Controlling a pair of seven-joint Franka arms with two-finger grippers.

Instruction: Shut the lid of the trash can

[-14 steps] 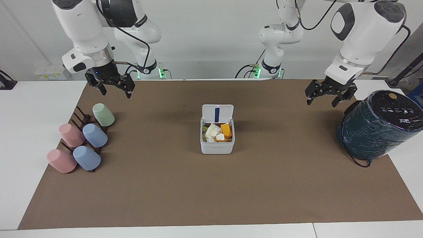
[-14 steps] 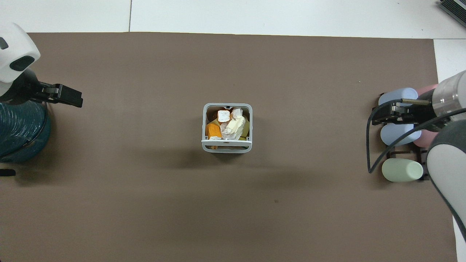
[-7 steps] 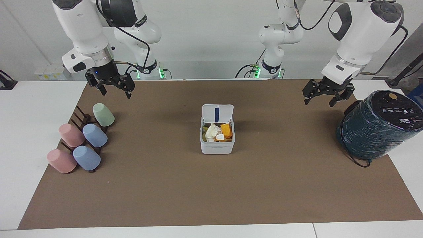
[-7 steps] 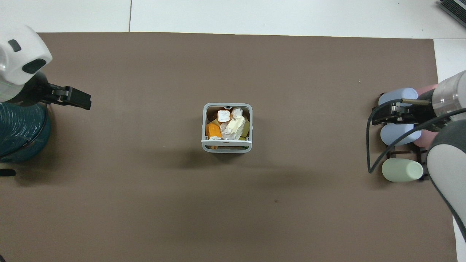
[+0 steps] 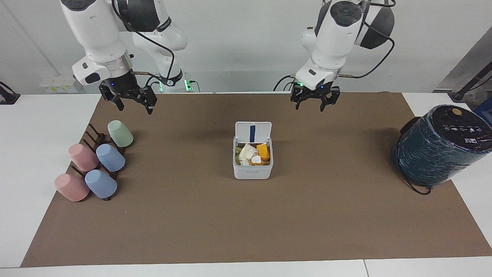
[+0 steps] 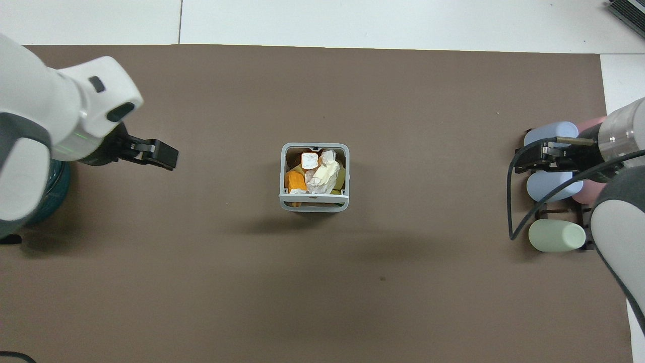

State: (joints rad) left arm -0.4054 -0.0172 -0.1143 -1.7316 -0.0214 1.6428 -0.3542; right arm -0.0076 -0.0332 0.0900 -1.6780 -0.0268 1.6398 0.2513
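The trash can is a small white square box in the middle of the brown mat, filled with orange and white scraps; it also shows in the overhead view. Its lid stands upright on the side nearer the robots, blue strip showing, and appears edge-on in the overhead view. My left gripper is open and empty in the air over the mat, toward the left arm's end from the can. My right gripper is open and empty, waiting over the cup rack.
Several pastel cups lie on a dark rack at the right arm's end of the mat. A large dark teal wrapped cylinder lies at the left arm's end, partly hidden by the left arm in the overhead view.
My left gripper has swung from beside the teal cylinder toward the middle of the table, closer to the trash can. The right arm, the can and its lid have not moved.
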